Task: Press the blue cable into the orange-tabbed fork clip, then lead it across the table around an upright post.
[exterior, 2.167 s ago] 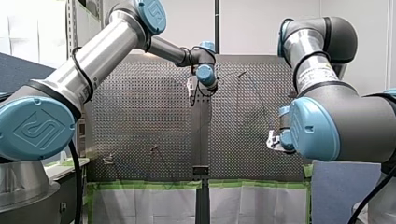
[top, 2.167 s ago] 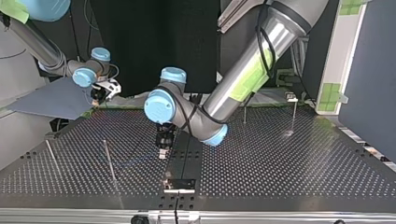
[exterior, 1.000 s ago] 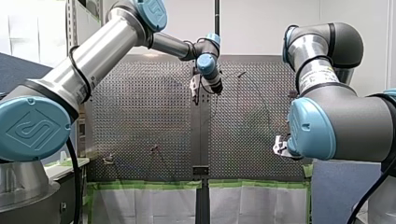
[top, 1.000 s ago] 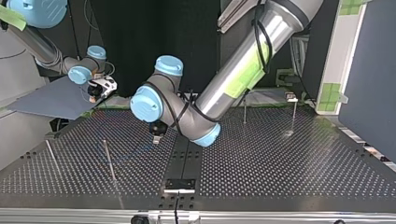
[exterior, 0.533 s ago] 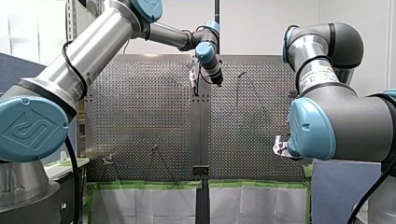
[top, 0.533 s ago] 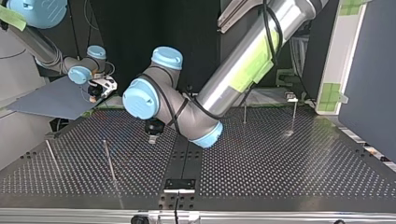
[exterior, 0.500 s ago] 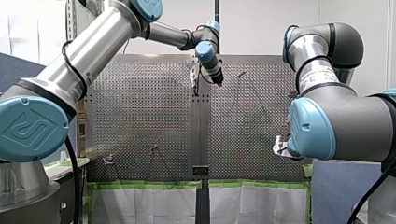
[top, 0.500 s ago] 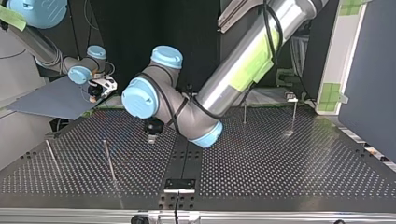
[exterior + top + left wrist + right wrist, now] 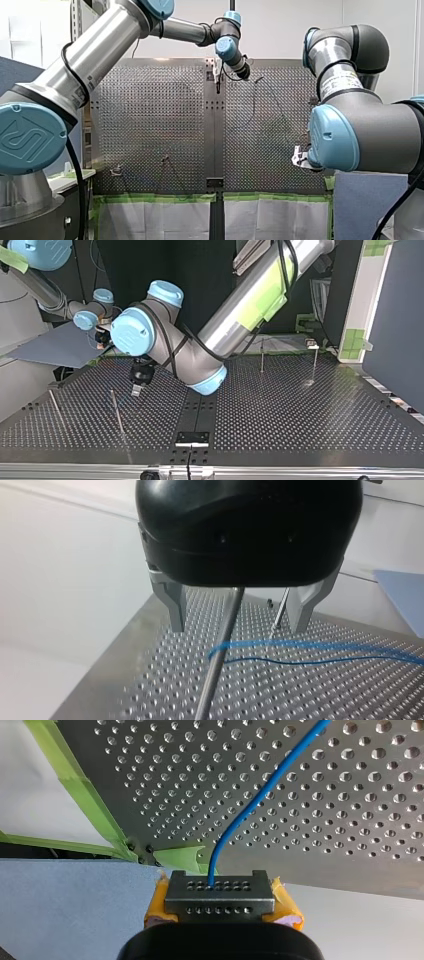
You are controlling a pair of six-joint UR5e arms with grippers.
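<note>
On the perforated table [image 9: 150, 680], the blue cable [image 9: 320, 644] lies bent against an upright post [image 9: 211, 680]. Our left end effector [image 9: 235, 627] is beside that post, released. Our right end effector [image 9: 220, 897] is clenched on the cable near the table's edge. Thin and limp, it is best gripped, we judge, beside the bend.

In the left wrist view, the body of my left claw [image 9: 236, 629] hides the top of the upright post [image 9: 212, 675], and its foot runs off the edge. The blue cable [image 9: 320, 644] also leaves the edge (far end unseen). In the front view, a blue-capped joint [image 9: 330, 137] covers most of my right claw [image 9: 299, 159].
</note>
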